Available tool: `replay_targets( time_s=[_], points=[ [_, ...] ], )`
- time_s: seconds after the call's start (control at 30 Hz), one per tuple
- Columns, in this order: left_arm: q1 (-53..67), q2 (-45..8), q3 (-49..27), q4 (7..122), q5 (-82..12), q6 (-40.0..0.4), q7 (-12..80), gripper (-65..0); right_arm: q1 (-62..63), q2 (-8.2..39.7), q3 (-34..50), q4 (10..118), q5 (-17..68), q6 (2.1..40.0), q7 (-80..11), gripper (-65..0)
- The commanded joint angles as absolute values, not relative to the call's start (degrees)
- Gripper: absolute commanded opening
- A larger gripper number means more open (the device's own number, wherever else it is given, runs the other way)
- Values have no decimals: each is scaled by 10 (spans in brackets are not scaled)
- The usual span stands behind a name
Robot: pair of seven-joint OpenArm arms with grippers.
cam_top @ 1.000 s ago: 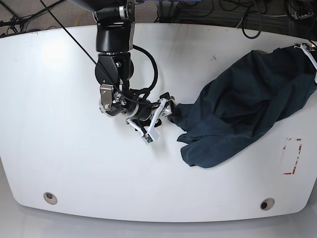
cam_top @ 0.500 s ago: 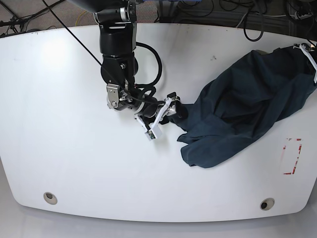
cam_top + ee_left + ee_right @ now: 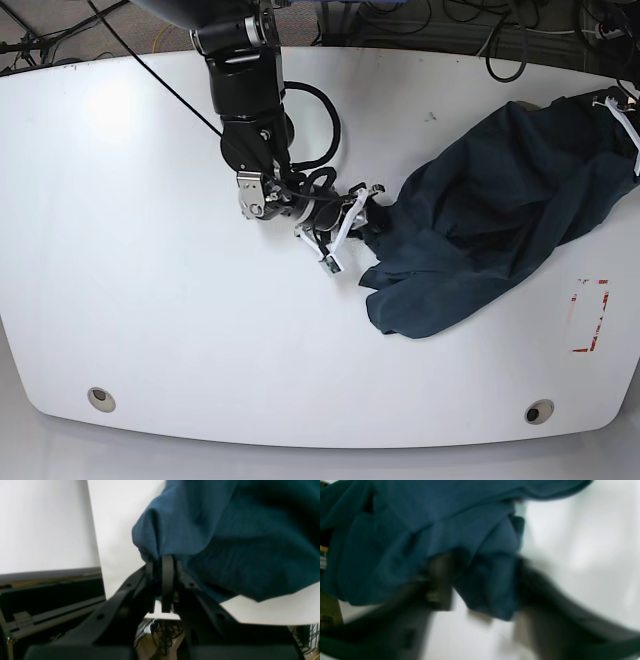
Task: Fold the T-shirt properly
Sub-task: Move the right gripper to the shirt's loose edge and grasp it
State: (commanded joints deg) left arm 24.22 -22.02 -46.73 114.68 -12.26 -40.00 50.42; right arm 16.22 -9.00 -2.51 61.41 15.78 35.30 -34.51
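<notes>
The dark navy T-shirt [image 3: 490, 210] lies crumpled on the right half of the white table [image 3: 150, 280], stretched from the middle toward the far right corner. My right gripper [image 3: 362, 208] is at the shirt's left tip; the blurred right wrist view shows a bunch of the T-shirt [image 3: 420, 517] between the right gripper [image 3: 482, 585] fingers. My left gripper [image 3: 618, 100] is at the shirt's upper right end by the table edge. The left wrist view has the left gripper [image 3: 162, 562] shut on a fold of the T-shirt [image 3: 225, 530].
A red-outlined rectangle [image 3: 588, 315] is marked on the table at the right, below the shirt. Two round holes [image 3: 100, 398] [image 3: 540, 411] sit near the front edge. Cables [image 3: 500, 40] lie behind the table. A black case [image 3: 50, 600] stands beyond the table edge.
My right arm has swung to the right and slightly back, bringing its open fingers over the shirt's left tip. The left gripper and the shirt's right end have stayed put.
</notes>
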Motion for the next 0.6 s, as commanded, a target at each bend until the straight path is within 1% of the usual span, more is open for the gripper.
replay_targets(
  time_s=[0.1, 0.27, 0.53, 0.6],
  points=[
    [240, -220, -465, 1147, -123, -400, 504, -650, 162, -87, -25, 614, 158, 353, -347, -618],
    [235, -221, -444, 1147, -123, -400, 504, -650, 159, -70, -24, 646, 158, 353, -374, -620],
    [232, -221, -436, 1147, -123, -400, 504, -650, 124, -31, -24, 764, 158, 353, -437, -621],
    [224, -221, -426, 1147, -123, -400, 504, -650, 107, -11, -20, 811, 158, 353, -474, -621]
  ],
)
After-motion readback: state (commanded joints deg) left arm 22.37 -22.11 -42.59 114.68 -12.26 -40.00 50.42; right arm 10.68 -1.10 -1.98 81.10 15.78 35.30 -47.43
